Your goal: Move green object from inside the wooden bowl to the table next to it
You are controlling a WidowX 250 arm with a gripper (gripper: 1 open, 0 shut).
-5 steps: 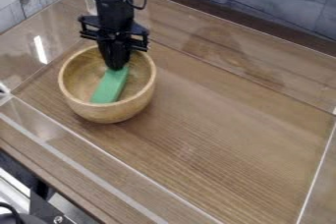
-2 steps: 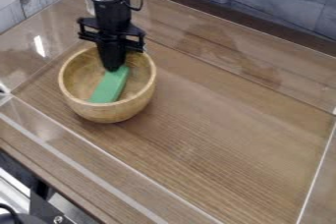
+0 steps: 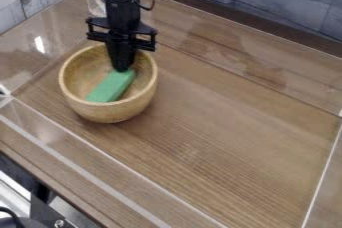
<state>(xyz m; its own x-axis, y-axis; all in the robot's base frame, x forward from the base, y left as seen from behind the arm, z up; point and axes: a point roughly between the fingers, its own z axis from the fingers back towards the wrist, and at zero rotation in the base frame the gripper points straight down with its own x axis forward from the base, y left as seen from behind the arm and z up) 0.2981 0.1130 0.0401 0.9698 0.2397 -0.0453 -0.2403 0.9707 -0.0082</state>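
Observation:
The wooden bowl stands on the left part of the table. Inside it lies the green object, a flat bright-green block leaning with its far end up toward the bowl's back wall. My gripper points straight down into the bowl from above. Its dark fingers are pinched together on the block's far upper end. The block's lower end still rests in the bowl.
Clear acrylic walls border the table: one along the left, one along the front. Bare wood-grain tabletop stretches to the right of and in front of the bowl.

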